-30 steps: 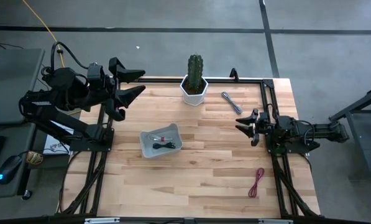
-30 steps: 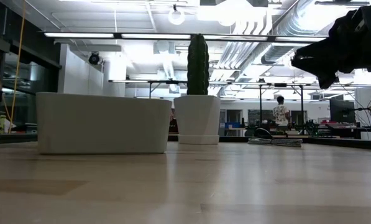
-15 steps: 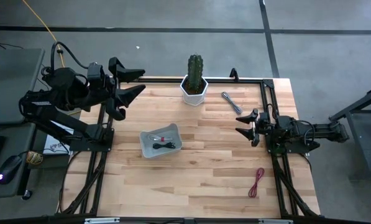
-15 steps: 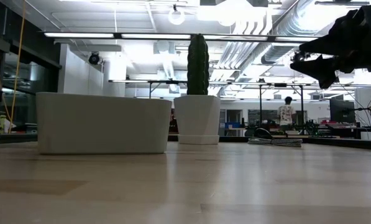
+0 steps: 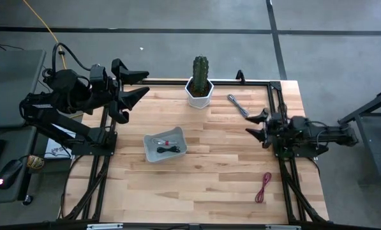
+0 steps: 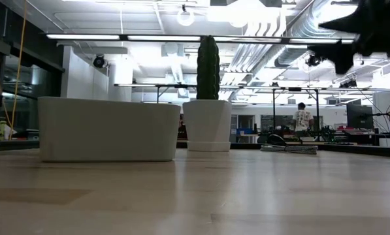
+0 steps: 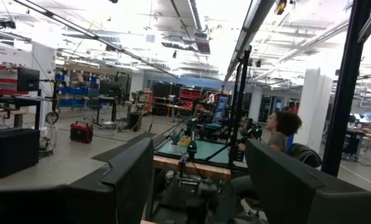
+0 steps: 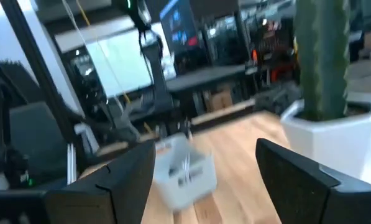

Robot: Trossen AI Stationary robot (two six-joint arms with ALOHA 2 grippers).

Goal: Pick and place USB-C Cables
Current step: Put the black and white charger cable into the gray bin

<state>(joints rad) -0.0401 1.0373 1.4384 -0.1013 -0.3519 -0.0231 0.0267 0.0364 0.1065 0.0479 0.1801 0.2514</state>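
Note:
A grey USB-C cable point(image 5: 237, 104) lies on the table at the far right, also visible in the low view point(image 6: 289, 148). A dark red one point(image 5: 263, 187) lies near the front right. A white bin point(image 5: 165, 145) at mid-table holds a black cable point(image 5: 172, 151) and a white-and-red one point(image 5: 160, 139). My right gripper point(image 5: 258, 124) hovers open above the table's right side, a little nearer than the grey cable, pointing left toward the bin point(image 8: 185, 171). My left gripper point(image 5: 138, 85) stands open, high over the far left corner. Both hold nothing.
A cactus in a white pot point(image 5: 200, 83) stands at the far edge, between the grippers and left of the grey cable. Black frame rails point(image 5: 279, 166) run along the table's sides. A person point(image 6: 302, 119) stands in the room far behind the table.
My right gripper has opened wider and risen above the table, drawing back slightly toward the right edge. The cables and bin have stayed where they were.

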